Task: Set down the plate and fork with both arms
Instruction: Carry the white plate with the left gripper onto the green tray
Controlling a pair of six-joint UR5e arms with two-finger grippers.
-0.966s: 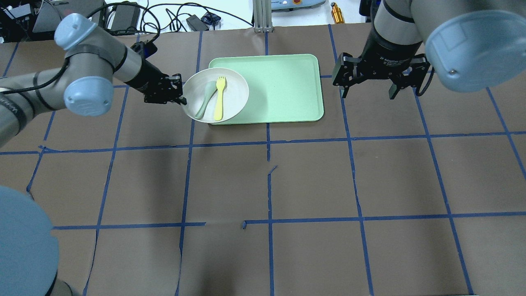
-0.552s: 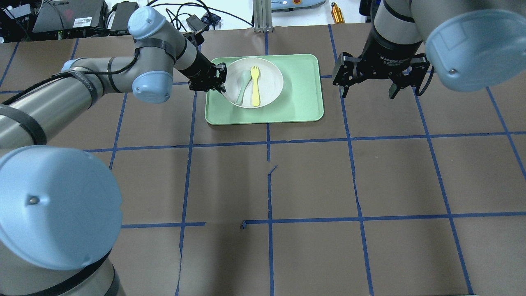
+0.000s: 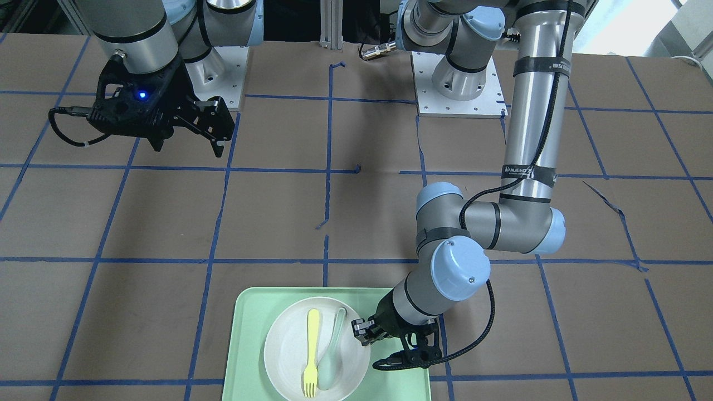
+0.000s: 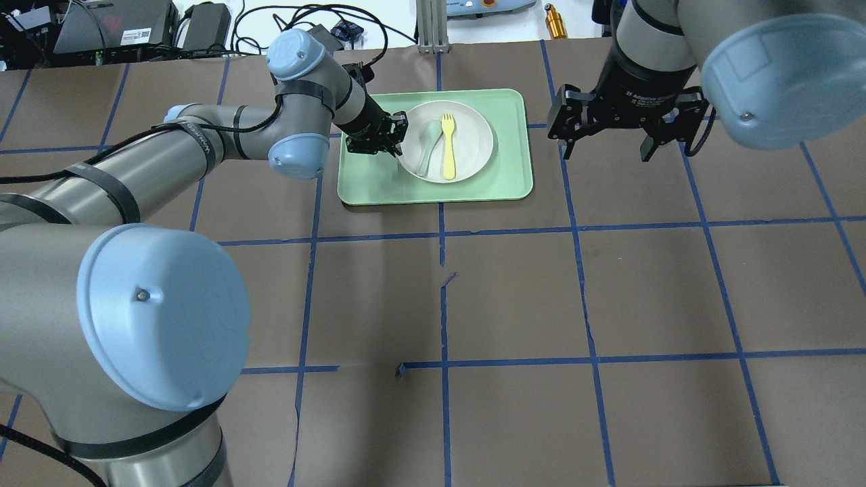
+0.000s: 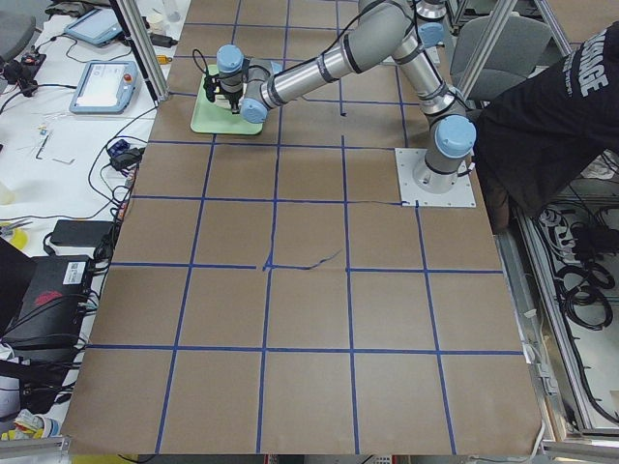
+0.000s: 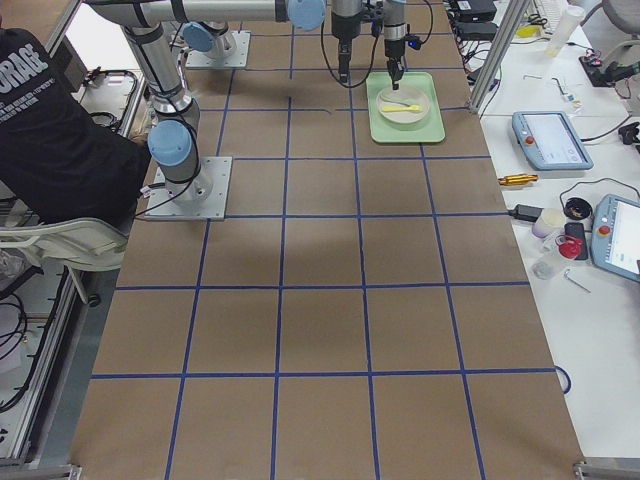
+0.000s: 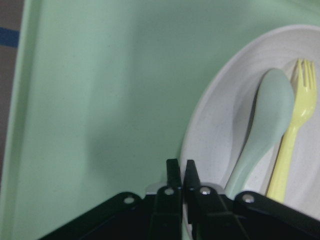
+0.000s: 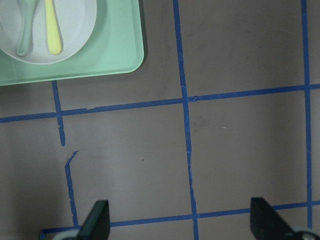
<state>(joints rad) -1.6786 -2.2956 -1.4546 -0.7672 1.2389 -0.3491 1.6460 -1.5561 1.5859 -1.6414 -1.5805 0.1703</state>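
Left hand [image 4: 394, 142] clenched on plate [image 4: 473, 135] rim at plate's 9 o'clock, overhead view. Plate over tray [image 4: 504, 182]; fork [image 4: 448, 150] lies in it, tines to 12, spoon [image 4: 426, 145] at fork's 9. Right hand [image 4: 605, 155] spread, empty, above desk [image 4: 609, 284] at tray's 3 o'clock.

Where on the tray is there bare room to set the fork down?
Bare tray strip between the plate and the rim facing the right end effector, and the robot-side corner by the left end effector. Crowded at the plate rim it clamps.
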